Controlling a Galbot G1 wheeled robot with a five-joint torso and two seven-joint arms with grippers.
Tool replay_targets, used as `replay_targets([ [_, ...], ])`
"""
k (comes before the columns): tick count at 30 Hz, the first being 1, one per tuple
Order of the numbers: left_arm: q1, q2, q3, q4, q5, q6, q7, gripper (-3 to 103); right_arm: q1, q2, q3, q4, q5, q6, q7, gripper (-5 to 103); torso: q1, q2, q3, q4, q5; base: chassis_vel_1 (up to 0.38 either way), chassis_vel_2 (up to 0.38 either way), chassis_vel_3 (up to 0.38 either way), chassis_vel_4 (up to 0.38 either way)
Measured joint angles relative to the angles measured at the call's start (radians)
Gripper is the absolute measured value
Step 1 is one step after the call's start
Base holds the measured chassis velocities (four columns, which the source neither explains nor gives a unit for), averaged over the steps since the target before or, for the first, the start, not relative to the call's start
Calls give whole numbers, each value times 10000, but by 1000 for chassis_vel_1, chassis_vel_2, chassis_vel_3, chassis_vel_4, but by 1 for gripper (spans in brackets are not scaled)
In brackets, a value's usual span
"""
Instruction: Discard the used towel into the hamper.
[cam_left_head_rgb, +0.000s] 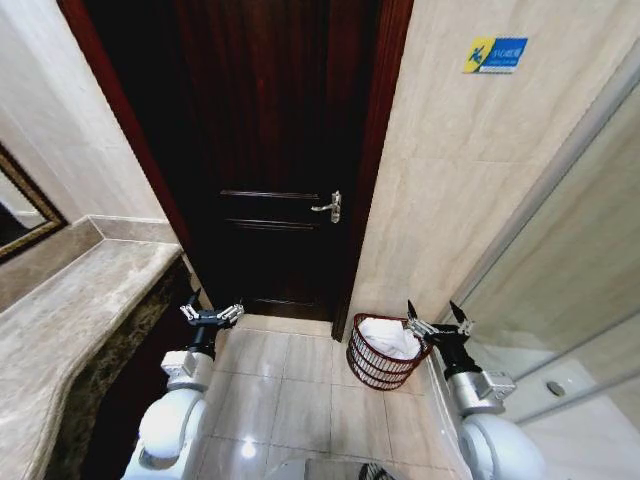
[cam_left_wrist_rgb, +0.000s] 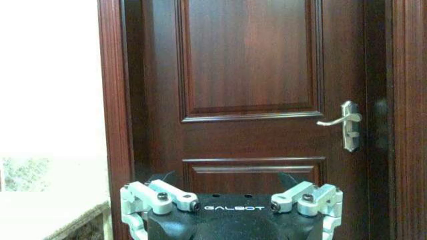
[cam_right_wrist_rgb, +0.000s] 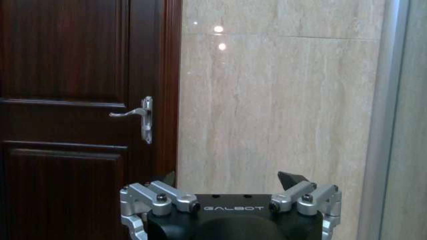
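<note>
One hamper (cam_left_head_rgb: 385, 352) stands on the floor tiles (cam_left_head_rgb: 290, 385) at lower centre-right of my head view, its flat back near the beige wall (cam_left_head_rgb: 440, 180) just right of the dark door (cam_left_head_rgb: 270, 150), and one white towel (cam_left_head_rgb: 388, 336) already lies bunched inside it, below the rim; I judge the discard done, or nearly so. I count two grippers, both empty. My right gripper (cam_left_head_rgb: 440, 322) hangs just right of the hamper's rim, well above rim height, fingers spread wide, which fits a release over the basket; in its wrist view the dark fingertips (cam_right_wrist_rgb: 292, 179) stand well apart, pointed at the wall beside the door. My left gripper (cam_left_head_rgb: 211, 315) sits at lower left of the head view, near the edge of the stone counter (cam_left_head_rgb: 70, 320), spread open too and facing the door (cam_left_wrist_rgb: 250, 100), well apart from the hamper; I take it as idle, kept clear of the working side. One lever handle (cam_left_head_rgb: 330, 207) shows on the door, one blue sign (cam_left_head_rgb: 495, 54) at the upper right of the wall.
</note>
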Motion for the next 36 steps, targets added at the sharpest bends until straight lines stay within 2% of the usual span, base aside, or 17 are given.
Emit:
replay_targets([
  [36, -1, 0, 0, 0, 0, 0, 0, 100, 0, 0, 0, 0, 0, 1, 1, 100, -4, -6, -4, 3, 1, 79, -89, -78, 86],
])
